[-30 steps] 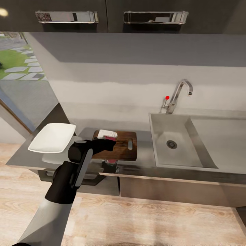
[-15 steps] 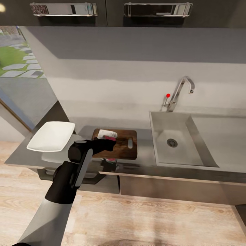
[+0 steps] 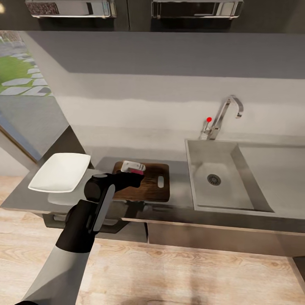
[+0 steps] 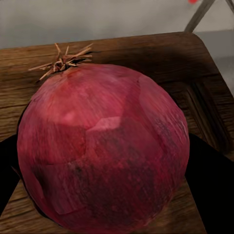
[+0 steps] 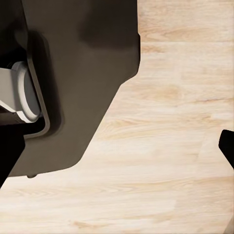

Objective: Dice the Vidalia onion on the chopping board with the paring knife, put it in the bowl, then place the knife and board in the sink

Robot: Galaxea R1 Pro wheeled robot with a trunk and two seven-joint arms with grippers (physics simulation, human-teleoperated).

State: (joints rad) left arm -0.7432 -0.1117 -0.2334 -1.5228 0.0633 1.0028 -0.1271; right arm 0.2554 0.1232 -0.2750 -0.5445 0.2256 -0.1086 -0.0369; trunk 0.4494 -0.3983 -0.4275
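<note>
My left gripper (image 3: 134, 170) is shut on the Vidalia onion (image 3: 136, 171), holding it over the far left part of the brown chopping board (image 3: 153, 189). In the left wrist view the dark red onion (image 4: 102, 151) sits between two black fingers (image 4: 214, 195), its dry tuft pointing up and the board (image 4: 195, 73) close beneath; I cannot tell whether they touch. The white bowl (image 3: 59, 172) stands on the countertop (image 3: 182, 199) left of the board. The grey sink (image 3: 212, 163) lies to the right with nothing in its basin. The paring knife is out of view. My right gripper (image 5: 117, 156) stands open over the floor.
A chrome tap (image 3: 222, 116) with a red knob stands behind the sink, and a drainboard (image 3: 275, 173) extends to its right. Dark wall cabinets (image 3: 131, 10) hang above. A glass door (image 3: 25, 84) is at the left. The right wrist view holds plank floor (image 5: 175, 122) and part of my dark base (image 5: 78, 73).
The head camera has shifted a little, so the whole picture slid slightly. My left gripper still holds the onion in the same spot over the board.
</note>
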